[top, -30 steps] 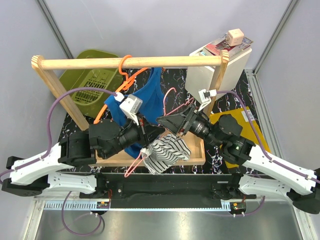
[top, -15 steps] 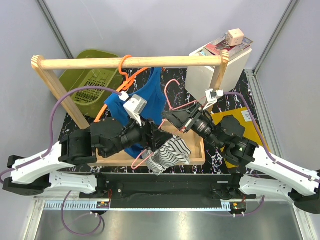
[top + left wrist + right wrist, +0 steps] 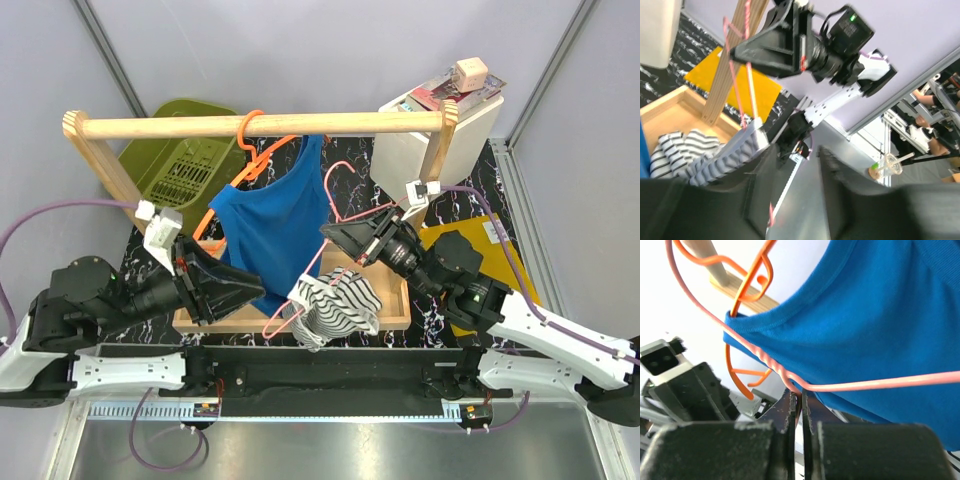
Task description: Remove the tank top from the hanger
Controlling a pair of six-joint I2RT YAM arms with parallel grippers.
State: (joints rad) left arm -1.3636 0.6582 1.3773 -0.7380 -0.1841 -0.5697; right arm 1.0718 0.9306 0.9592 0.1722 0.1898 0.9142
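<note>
Two jobs going on: right gripper (image 3: 329,237) pinches the pink hanger (image 3: 341,176), probably keeping it off the tank top (image 3: 275,225), which hangs on the orange hanger (image 3: 250,135) from the rod (image 3: 180,126). Left gripper (image 3: 256,290) is spread and empty, by the hem.
</note>
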